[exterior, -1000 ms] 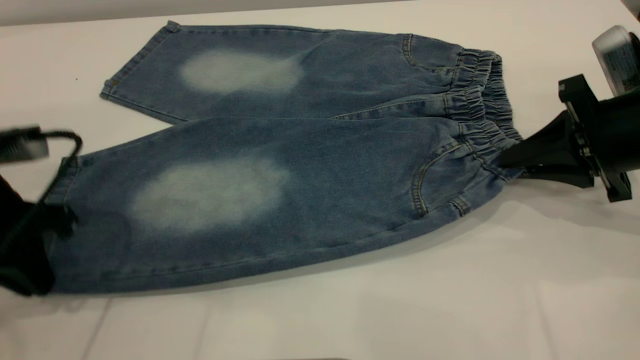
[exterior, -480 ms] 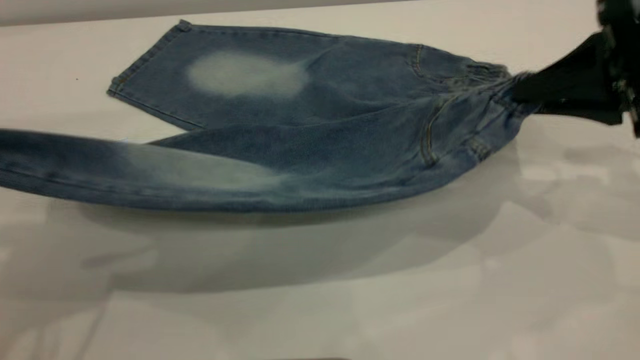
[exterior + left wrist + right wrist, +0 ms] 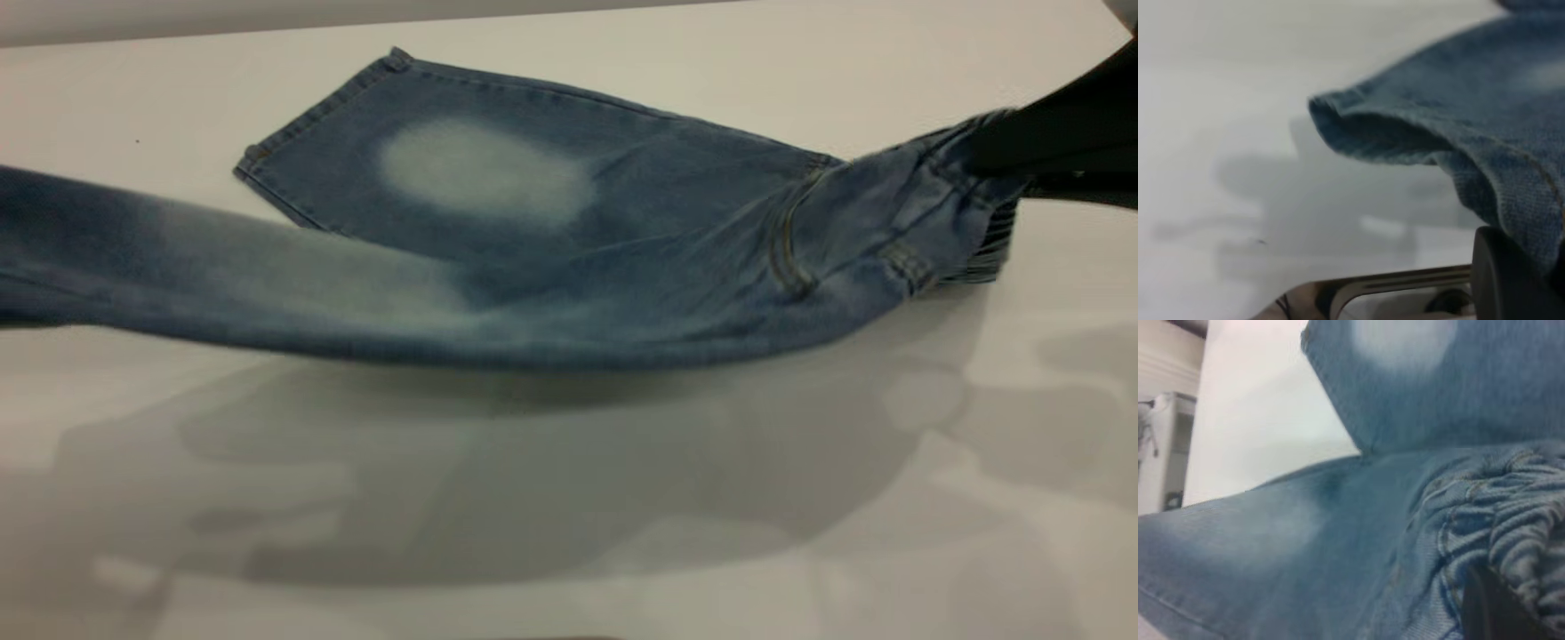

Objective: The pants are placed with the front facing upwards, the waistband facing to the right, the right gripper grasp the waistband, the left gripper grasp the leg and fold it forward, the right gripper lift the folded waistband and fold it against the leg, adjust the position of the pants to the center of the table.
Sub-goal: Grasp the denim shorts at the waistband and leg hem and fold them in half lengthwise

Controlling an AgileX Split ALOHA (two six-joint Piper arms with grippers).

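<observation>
The blue denim pants (image 3: 622,302) are partly lifted off the white table (image 3: 569,533). Their near leg (image 3: 222,276) is raised and stretches past the exterior view's left edge, casting a wide shadow. The far leg (image 3: 480,169), with its pale oval patch, lies flat on the table. At the upper right my right gripper (image 3: 996,147) is shut on the ruffled waistband (image 3: 982,253), which shows close up in the right wrist view as waistband (image 3: 1518,527) over a black finger (image 3: 1491,607). My left gripper (image 3: 1538,263) is outside the exterior view. It is shut on the leg's hem (image 3: 1405,133), which hangs above the table.
The table's far edge (image 3: 356,22) runs along the top of the exterior view, close behind the far leg. Beyond the table, a pale cabinet (image 3: 1165,453) appears in the right wrist view.
Both grippers have risen with the near leg and the waistband. The near leg has swung up toward the far leg, the pants have slid right, and the left gripper has left the exterior view.
</observation>
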